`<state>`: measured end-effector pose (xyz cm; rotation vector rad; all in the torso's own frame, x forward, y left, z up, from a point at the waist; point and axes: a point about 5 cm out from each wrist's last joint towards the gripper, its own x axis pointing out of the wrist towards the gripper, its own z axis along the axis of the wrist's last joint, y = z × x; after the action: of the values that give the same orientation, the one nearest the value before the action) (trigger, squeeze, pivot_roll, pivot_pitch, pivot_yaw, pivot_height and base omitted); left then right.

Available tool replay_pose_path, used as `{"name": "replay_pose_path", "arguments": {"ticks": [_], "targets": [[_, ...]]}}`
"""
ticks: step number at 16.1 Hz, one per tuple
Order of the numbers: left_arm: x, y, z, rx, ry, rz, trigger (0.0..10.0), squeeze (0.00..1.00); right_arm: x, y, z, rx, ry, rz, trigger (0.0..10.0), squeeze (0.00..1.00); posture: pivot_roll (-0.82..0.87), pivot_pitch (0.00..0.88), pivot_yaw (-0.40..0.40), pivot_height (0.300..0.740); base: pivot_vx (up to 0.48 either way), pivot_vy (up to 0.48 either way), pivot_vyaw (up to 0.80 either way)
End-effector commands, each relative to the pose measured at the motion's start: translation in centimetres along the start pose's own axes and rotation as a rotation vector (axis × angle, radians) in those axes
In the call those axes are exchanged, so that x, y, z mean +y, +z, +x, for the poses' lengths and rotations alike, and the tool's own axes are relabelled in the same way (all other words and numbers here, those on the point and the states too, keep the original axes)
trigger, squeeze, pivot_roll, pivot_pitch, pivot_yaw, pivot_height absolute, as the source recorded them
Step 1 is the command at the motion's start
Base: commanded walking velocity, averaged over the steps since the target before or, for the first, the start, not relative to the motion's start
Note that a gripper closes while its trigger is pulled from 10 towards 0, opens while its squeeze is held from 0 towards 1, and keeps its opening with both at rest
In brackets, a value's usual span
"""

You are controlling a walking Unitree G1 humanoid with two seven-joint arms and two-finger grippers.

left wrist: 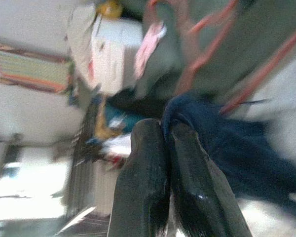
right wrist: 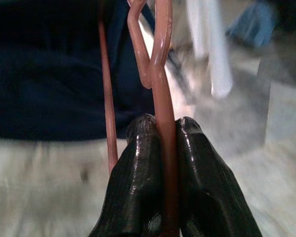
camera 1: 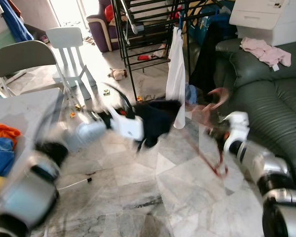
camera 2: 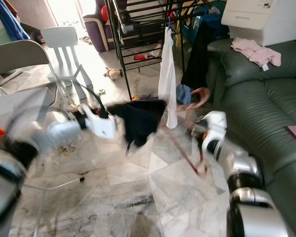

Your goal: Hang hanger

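Note:
My right gripper is shut on the thin rod of a reddish-pink hanger. In the eye views, blurred by motion, the hanger slants down in front of my right arm, its hook up near the sofa. My left gripper has its fingers pressed together on the edge of a dark blue garment. That garment hangs between my two arms above the marble floor, close to the hanger. A black drying rack stands behind, with a white cloth hanging on it.
A green sofa runs along the right, a pink cloth on its back. At the left stand a table bearing orange and blue clothes, a grey chair and a small white chair. Toys litter the floor.

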<state>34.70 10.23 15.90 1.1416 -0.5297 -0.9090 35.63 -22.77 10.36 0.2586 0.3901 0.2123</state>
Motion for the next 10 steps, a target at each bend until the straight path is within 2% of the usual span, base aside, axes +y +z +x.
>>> {"name": "replay_pose_path", "arguments": {"ticks": [1, 2, 3, 4, 6, 7, 8, 10], "targets": [[-0.9, 1.4, 0.5, -0.056, -0.013, -0.148, 10.0, 0.00, 0.4, 2.5, 0.5, -0.147, -0.064, 0.099, 10.0, 0.00, -0.09, 0.000, 0.085, 0.740, 0.000, 0.000, 0.00], [-3.1, 2.8, 1.1, -0.093, -0.061, -0.226, 10.0, 0.00, 1.5, 3.9, 1.0, -0.222, -0.047, 0.196, 10.0, 0.00, -0.10, 0.000, 0.084, 0.740, 0.000, 0.000, 0.00], [-4.1, 3.5, 1.4, -0.109, -0.088, -0.257, 10.0, 0.00, 2.4, 4.7, 1.4, -0.261, -0.025, 0.241, 10.0, 0.00, -0.10, 0.000, 0.082, 0.740, 0.000, 0.000, 0.00], [-5.3, 4.1, 1.7, -0.107, -0.117, -0.314, 10.0, 0.00, 4.0, 5.8, 1.9, -0.310, 0.023, 0.290, 10.0, 0.00, -0.11, 0.000, 0.079, 0.740, 0.000, 0.000, 0.00], [-6.5, 5.5, 2.1, -0.112, -0.135, -0.401, 10.0, 0.00, 6.3, 8.2, 2.5, -0.412, 0.077, 0.401, 10.0, 0.00, -0.11, 0.000, 0.075, 0.740, 0.000, 0.000, 0.00], [-6.7, 6.2, 2.2, -0.118, -0.136, -0.448, 10.0, 0.00, 6.9, 8.9, 2.6, -0.443, 0.085, 0.425, 10.0, 0.00, -0.11, 0.000, 0.071, 0.740, 0.000, 0.000, 0.00], [-6.9, 6.7, 2.3, -0.112, -0.149, -0.480, 10.0, 0.00, 7.4, 9.5, 2.6, -0.470, 0.093, 0.428, 10.0, 0.00, -0.11, 0.000, 0.068, 0.740, 0.000, 0.000, 0.00], [-7.9, 6.6, 2.2, -0.072, -0.190, -0.481, 10.0, 0.00, 8.5, 10.0, 2.7, -0.478, 0.109, 0.313, 10.0, 0.00, -0.11, 0.000, 0.063, 0.740, 0.000, 0.000, 0.00]]}}
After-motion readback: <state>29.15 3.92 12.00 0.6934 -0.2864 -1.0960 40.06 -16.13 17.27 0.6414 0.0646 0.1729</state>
